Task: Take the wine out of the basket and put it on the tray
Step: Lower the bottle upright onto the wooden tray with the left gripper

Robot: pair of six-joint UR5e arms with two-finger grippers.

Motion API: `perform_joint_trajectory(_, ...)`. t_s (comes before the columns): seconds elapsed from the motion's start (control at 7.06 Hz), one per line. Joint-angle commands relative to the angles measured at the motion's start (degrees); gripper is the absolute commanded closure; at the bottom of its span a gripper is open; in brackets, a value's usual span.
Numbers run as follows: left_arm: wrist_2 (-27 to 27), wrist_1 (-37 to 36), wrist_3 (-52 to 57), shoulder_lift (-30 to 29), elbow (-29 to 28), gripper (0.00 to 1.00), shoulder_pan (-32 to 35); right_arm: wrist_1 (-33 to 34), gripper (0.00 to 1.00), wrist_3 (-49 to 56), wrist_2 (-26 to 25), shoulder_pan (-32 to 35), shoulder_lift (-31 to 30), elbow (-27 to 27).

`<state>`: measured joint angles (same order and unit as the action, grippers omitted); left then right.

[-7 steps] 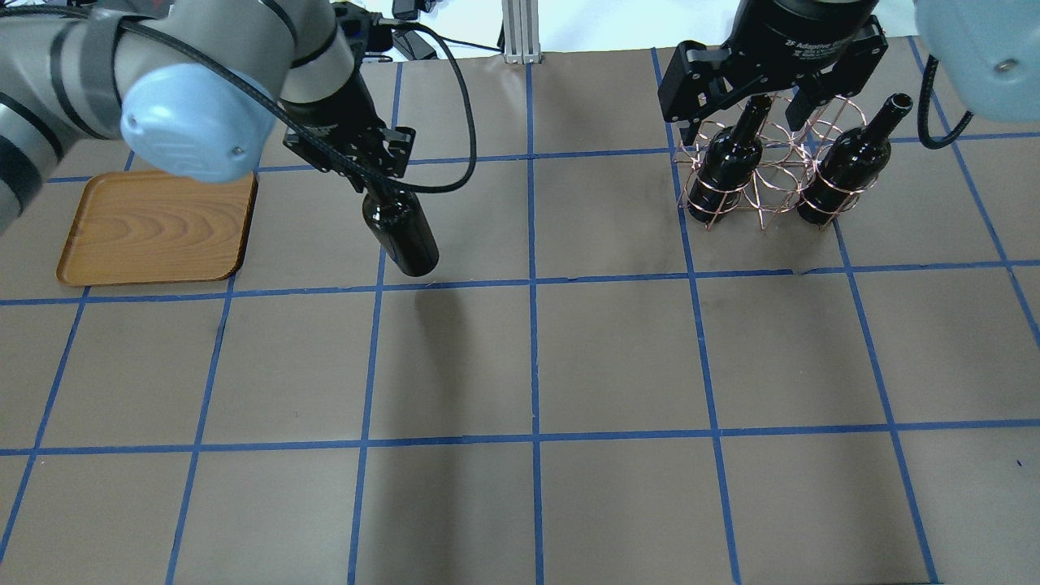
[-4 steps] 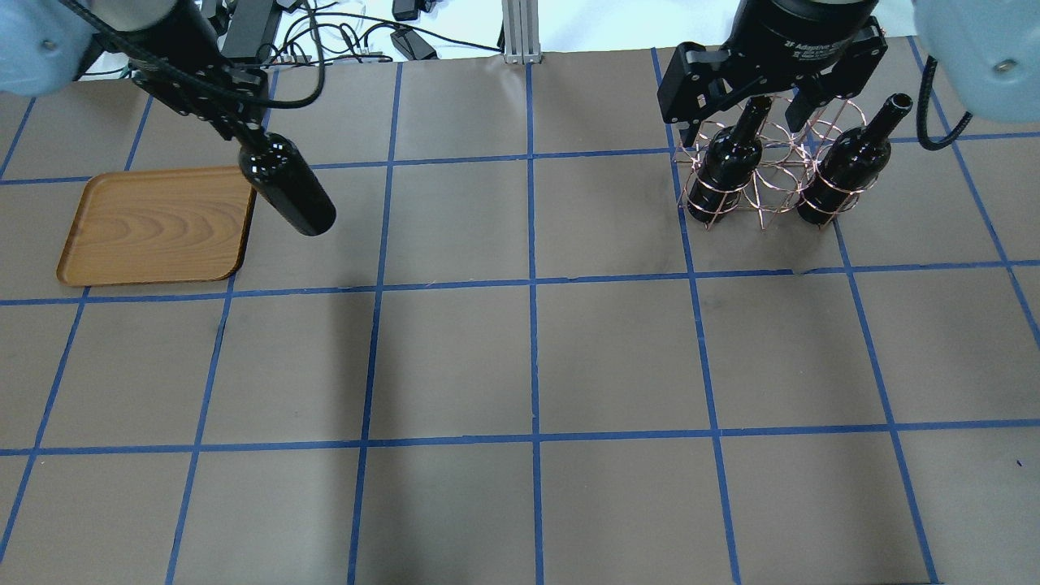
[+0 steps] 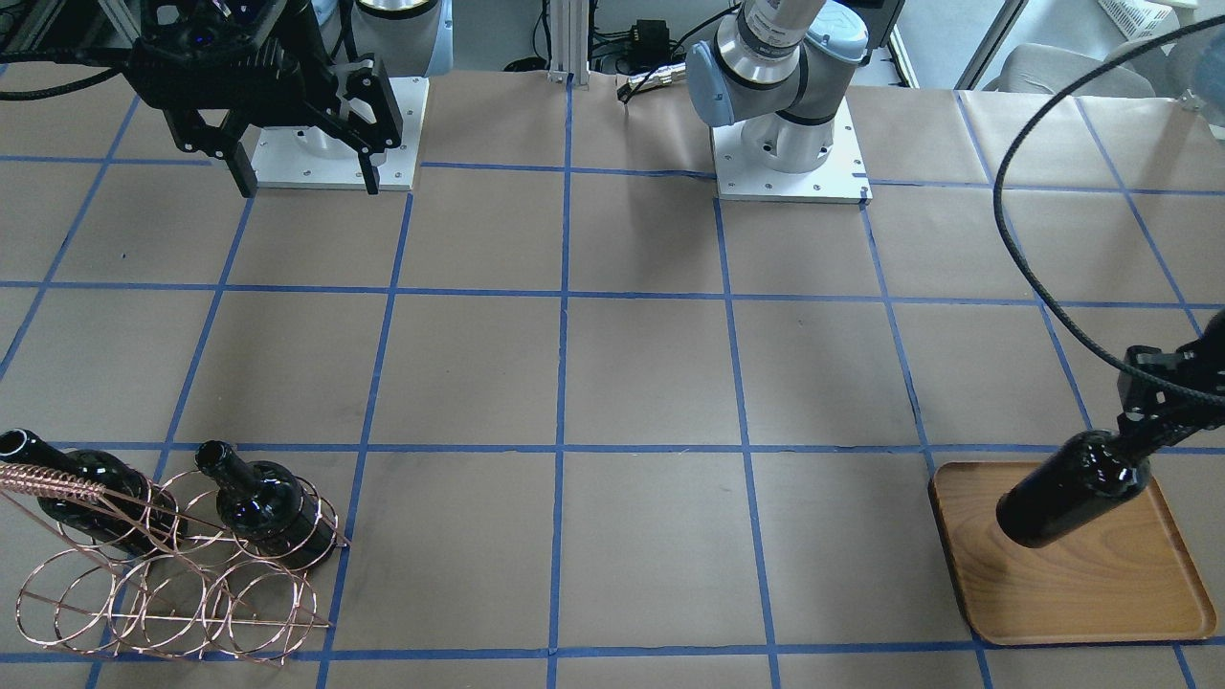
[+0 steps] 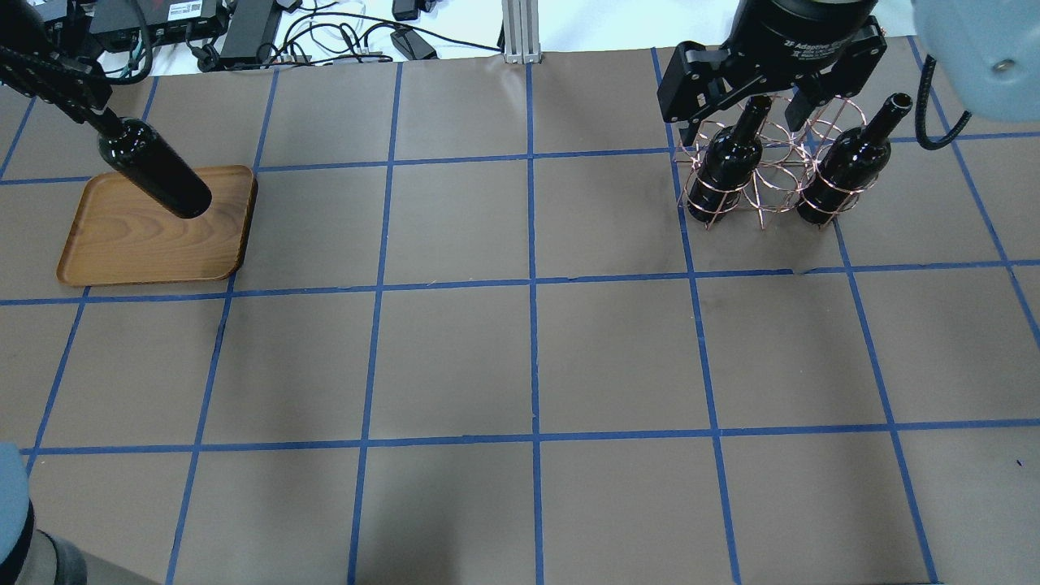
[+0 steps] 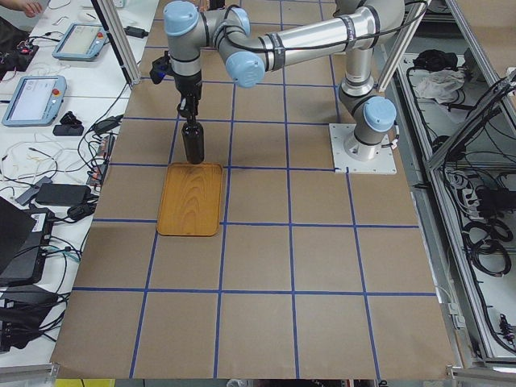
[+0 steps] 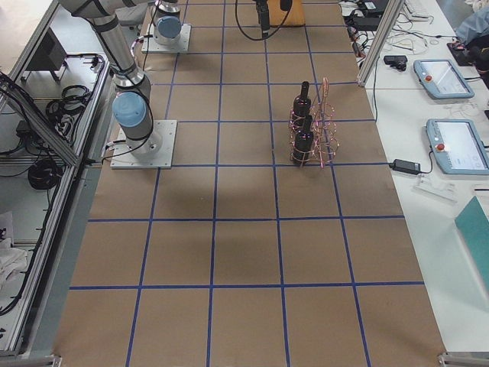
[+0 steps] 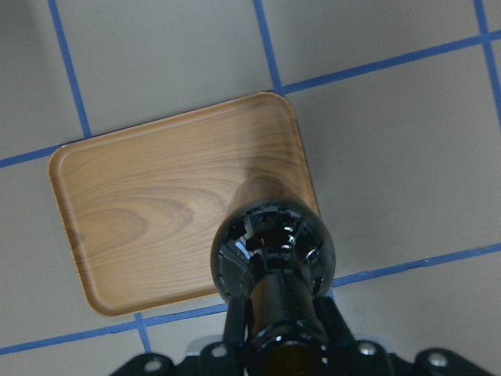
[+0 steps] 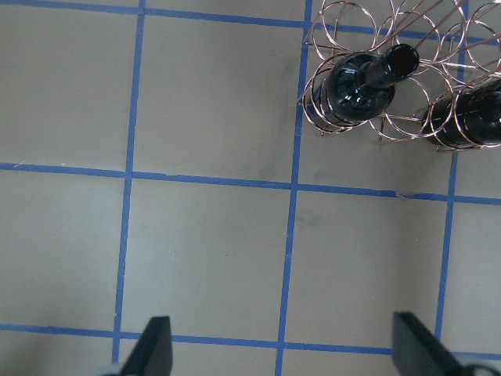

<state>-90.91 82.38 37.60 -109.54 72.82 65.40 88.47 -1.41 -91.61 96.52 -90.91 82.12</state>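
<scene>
Wine (image 3: 1072, 502) placing step, front view: suspending it, neck clamped in left gripper (image 3: 1163, 407), above tray (image 3: 1101, 593) at 4 o'clock.

Overhead: holding right gripper (image 4: 743, 114) spread above basket (image 4: 760, 203) at 1 o'clock.

Left wrist: hanging over tray's 5 o'clock corner; judging next as shifting toward 10 o'clock, lowering, releasing.

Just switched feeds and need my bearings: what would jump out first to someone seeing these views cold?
First, the left hand gripping a black wine bottle by its neck, hanging over one corner of the wooden tray, apparently not yet set down. Across the table, the copper wire basket holds two more bottles, and the right hand is open, holding nothing.
</scene>
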Motion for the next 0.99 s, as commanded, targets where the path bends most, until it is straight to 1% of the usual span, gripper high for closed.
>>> perform_joint_trajectory(0.0,0.21,-1.87,2.74,-4.0,-1.45,1.0,-3.69,-0.05,0.0,0.0,0.03,0.07,-0.06,-0.03)
perform_joint_trajectory(0.28,0.03,-1.96,3.09,-5.77,-2.42,1.0,-4.31,-0.22,0.0,0.0,0.03,0.07,-0.06,0.06)
perform_joint_trajectory(0.42,0.12,-3.96,3.35,-6.65,-2.42,1.0,-4.4,-0.14,0.0,0.0,0.12,0.07,-0.06,0.06)
perform_joint_trajectory(0.71,0.65,-4.16,3.44,-7.44,-2.33,1.0,-4.49,-0.14,0.0,0.0,0.12,0.07,-0.06,0.06)
perform_joint_trajectory(0.85,0.65,-4.16,3.44,-7.45,-2.33,0.92,-4.49,-0.05,0.0,0.0,0.12,0.07,-0.06,0.06)
